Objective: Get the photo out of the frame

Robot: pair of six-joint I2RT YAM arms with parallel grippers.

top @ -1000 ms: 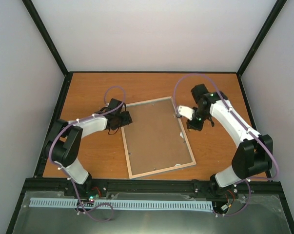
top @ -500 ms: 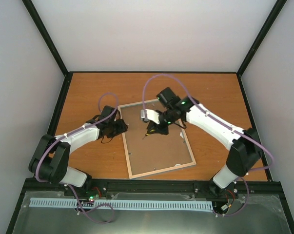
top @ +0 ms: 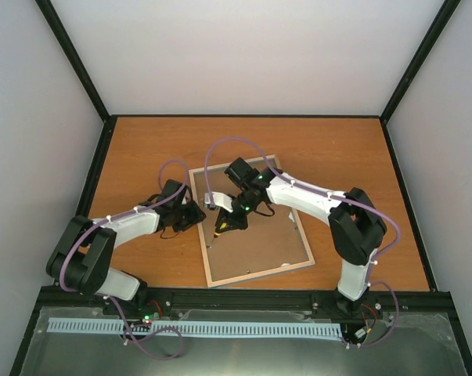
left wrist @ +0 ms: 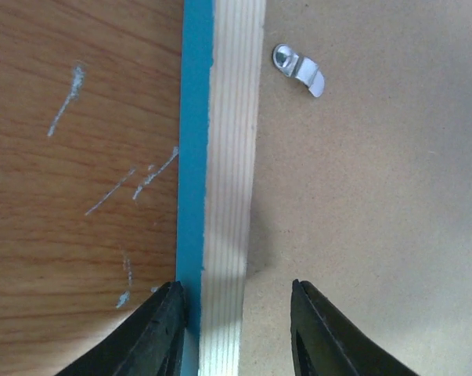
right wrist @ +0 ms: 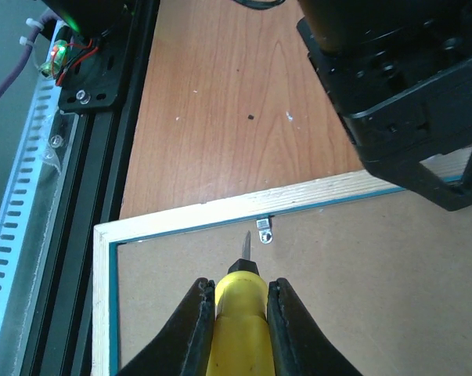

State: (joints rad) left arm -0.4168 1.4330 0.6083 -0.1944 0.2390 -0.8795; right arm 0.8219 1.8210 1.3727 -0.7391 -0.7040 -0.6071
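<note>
Two tools meet the frame (top: 259, 272), lying face down on the worktop (top: 142, 149). The left tool (left wrist: 234, 313) is spread around its stiff, light edge. The right tool (right wrist: 239, 313) pinches a yellow screwdriver (right wrist: 242, 294) near a clip (right wrist: 264, 229). The photo is hidden inside; paper likely bends, so hold its edge.

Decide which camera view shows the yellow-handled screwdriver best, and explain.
The right wrist view: the screwdriver fills the foreground, clamped in the right gripper, its tip aimed at a metal clip on the frame. The top view shows only a small yellow speck under the arm; the left wrist view misses it entirely.
</note>
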